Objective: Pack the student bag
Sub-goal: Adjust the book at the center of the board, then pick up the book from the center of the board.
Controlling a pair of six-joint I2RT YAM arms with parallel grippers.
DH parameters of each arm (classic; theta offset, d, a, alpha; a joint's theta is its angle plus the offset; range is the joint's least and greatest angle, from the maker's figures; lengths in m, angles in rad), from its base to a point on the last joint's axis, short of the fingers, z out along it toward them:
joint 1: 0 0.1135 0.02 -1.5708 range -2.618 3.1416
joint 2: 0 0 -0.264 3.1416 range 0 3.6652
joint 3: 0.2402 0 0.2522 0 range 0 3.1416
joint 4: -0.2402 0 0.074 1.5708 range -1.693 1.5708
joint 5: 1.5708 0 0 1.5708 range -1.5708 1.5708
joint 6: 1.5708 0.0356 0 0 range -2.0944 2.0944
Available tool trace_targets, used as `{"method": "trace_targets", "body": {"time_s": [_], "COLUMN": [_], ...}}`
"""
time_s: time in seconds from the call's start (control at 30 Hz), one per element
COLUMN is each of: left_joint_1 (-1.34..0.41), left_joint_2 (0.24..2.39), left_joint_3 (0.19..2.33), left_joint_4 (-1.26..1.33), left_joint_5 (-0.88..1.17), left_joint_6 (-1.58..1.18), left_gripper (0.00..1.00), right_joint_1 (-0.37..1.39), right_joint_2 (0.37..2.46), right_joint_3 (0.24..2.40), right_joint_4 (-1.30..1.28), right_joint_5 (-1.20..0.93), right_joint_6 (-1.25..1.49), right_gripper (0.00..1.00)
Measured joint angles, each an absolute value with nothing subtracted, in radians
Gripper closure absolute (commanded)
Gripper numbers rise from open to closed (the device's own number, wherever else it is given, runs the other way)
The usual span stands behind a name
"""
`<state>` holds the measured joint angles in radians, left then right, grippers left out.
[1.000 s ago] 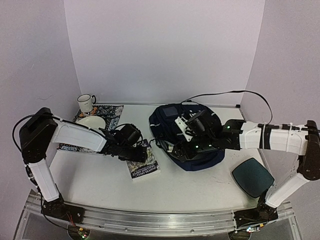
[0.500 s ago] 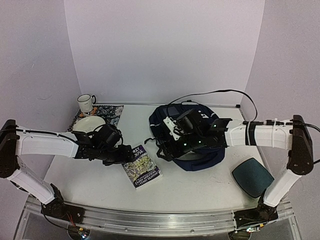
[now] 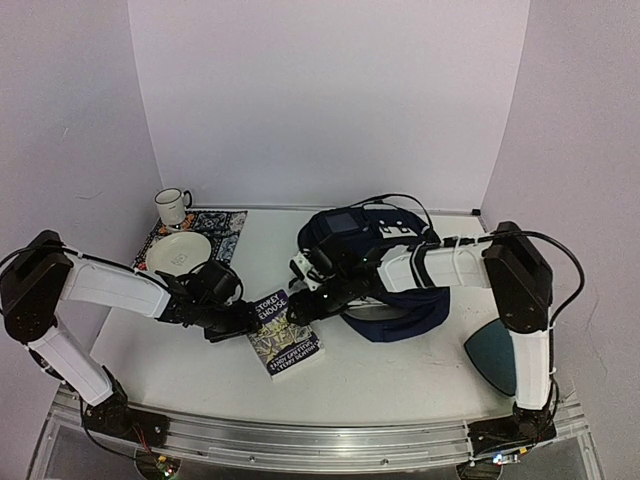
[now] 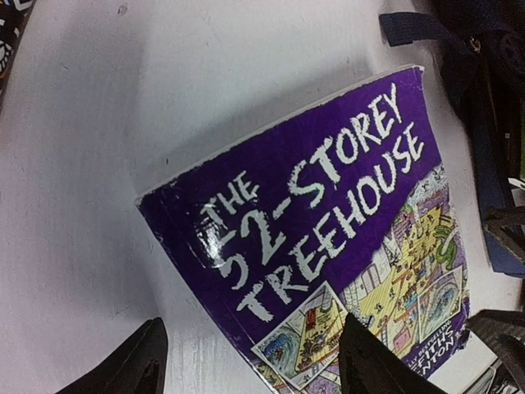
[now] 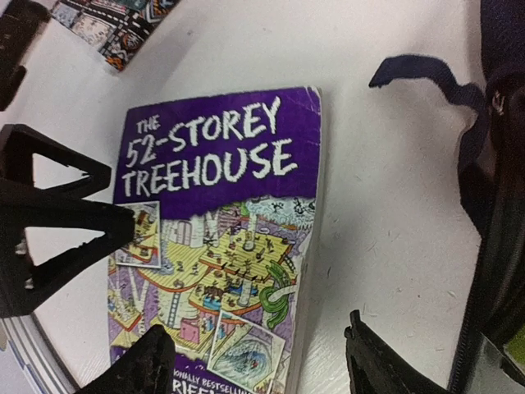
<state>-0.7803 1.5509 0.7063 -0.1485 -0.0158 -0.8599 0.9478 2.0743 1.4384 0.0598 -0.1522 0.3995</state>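
The student bag (image 3: 410, 318), a navy backpack, lies right of centre with my right arm stretched across it; its dark edge and a loose strap (image 5: 426, 74) show in the right wrist view. A purple paperback, "The 52-Storey Treehouse" (image 3: 287, 335), lies flat on the table to the left of the bag. My left gripper (image 3: 248, 318) is open at the book's left edge, one finger over the cover (image 4: 328, 205) and the other over bare table. My right gripper (image 3: 302, 298) is open above the book's bag-side edge (image 5: 221, 246), straddling it.
A white mug (image 3: 172, 206) and a saucer (image 3: 180, 250) stand on a patterned mat (image 3: 220, 224) at the back left. A dark teal oval pad (image 3: 492, 352) lies at the front right. A black cable (image 3: 450, 186) loops over the bag.
My right gripper has swung left off the bag and down to the book. My left gripper drew back from the book, then returned to its left edge. The book turned slightly.
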Motion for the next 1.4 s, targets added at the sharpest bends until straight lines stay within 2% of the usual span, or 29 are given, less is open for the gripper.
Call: {"method": "trace_targets", "body": {"time_s": [0.17,0.33,0.53,0.73,1.17,1.3,1.4], "left_joint_1": [-0.780,-0.780,-0.786,-0.793,-0.793,-0.798,-0.798], "left_joint_2": [1.575,1.587,1.587,1.581,1.564,1.568,1.572], "left_joint_3": [0.707,0.707,0.707,0.704,0.670,0.669,0.665], "left_joint_4": [-0.119,-0.079,-0.068,-0.059,-0.043,-0.030,-0.016], "left_joint_5": [0.019,0.061,0.104,0.113,0.116,0.135,0.133], "left_joint_6": [-0.848,-0.837,-0.836,-0.838,-0.840,-0.842,-0.848], "left_gripper": [0.31,0.33,0.34,0.34,0.34,0.35,0.37], "right_joint_1": [0.948,0.963,1.000,1.013,0.971,0.971,0.962], "right_joint_2": [2.129,2.129,2.041,1.978,2.083,2.112,2.119], "right_joint_3": [1.442,1.413,1.288,1.263,1.323,1.336,1.336], "right_joint_4": [0.058,0.070,0.074,0.070,0.142,0.188,0.209], "right_joint_5": [-0.181,-0.244,-0.326,-0.282,-0.223,-0.264,-0.287], "right_joint_6": [0.432,0.464,0.500,0.530,0.629,0.664,0.699], "right_gripper": [0.37,0.40,0.41,0.37,0.38,0.42,0.52]}}
